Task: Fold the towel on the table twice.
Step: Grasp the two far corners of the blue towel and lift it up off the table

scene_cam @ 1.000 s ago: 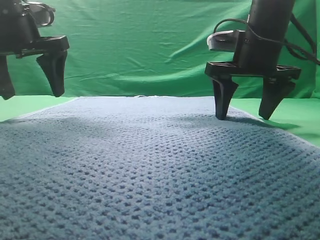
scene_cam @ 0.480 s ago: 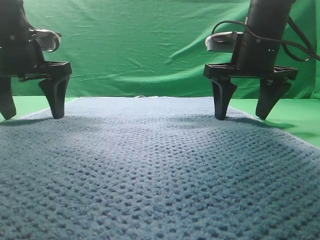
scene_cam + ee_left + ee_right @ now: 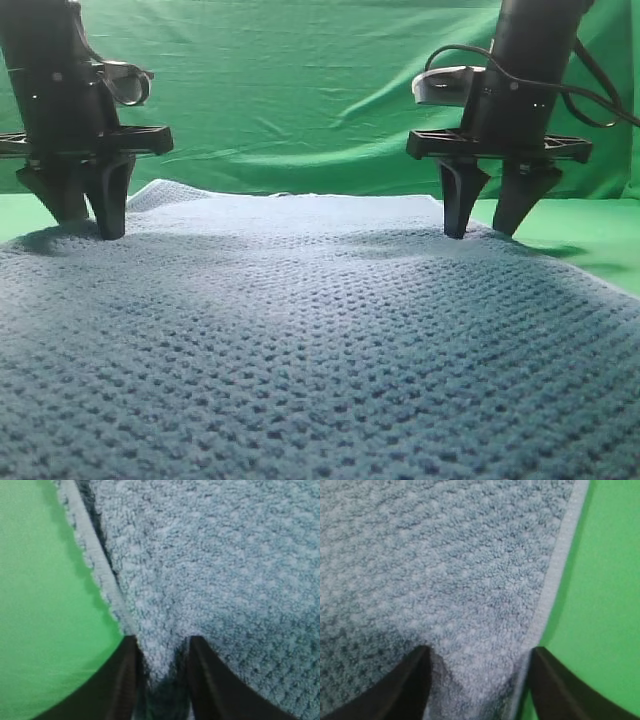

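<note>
Towel (image 3: 330,340) lies spread flat across the green table (image 3: 585,235), its far left corner slightly raised. Left gripper (image 3: 85,215) has pinched a ridge of cloth by the hem, which only the left wrist view shows. Right gripper (image 3: 487,222) stands partly open, its fingers (image 3: 415,685) straddling the towel's right hem.

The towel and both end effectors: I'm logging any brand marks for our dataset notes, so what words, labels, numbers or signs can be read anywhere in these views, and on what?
None: no readable text in any view.
The towel shows only waffle weave and a pale hem, no tag in view.
The left end effector and right end effector are plain black, no lettering visible.
The table and backdrop are bare green.
</note>
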`<action>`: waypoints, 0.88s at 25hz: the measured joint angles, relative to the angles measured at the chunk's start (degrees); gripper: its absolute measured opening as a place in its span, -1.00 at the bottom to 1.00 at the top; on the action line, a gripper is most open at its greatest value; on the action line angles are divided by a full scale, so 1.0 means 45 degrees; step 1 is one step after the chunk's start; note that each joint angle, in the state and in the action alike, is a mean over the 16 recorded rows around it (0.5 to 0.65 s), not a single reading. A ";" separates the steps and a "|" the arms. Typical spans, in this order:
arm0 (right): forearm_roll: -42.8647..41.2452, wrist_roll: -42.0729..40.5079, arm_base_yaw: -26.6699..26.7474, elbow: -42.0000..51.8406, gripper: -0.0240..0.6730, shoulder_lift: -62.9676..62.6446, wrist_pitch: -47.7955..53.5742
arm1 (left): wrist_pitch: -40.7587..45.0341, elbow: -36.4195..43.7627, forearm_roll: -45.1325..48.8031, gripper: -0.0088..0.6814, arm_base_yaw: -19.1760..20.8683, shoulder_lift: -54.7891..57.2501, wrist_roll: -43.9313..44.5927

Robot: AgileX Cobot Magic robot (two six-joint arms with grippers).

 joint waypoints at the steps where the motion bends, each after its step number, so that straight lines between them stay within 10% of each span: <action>1: 0.0053 0.0000 -0.0001 -0.0008 -0.05 0.0017 -0.0011 | 0.0064 -0.0064 -0.0061 -0.20 -0.0030 0.0046 -0.0002; 11: 0.0519 0.0025 -0.0009 -0.0448 -0.86 -0.0170 0.0298 | 0.1467 -0.1318 -0.0694 -0.91 0.0073 0.0283 -0.0149; 22: 0.0367 0.0038 0.0007 -0.4756 -0.93 -0.1096 0.1491 | 0.3380 -0.5570 -0.0922 -0.97 0.0502 -0.0964 -0.0390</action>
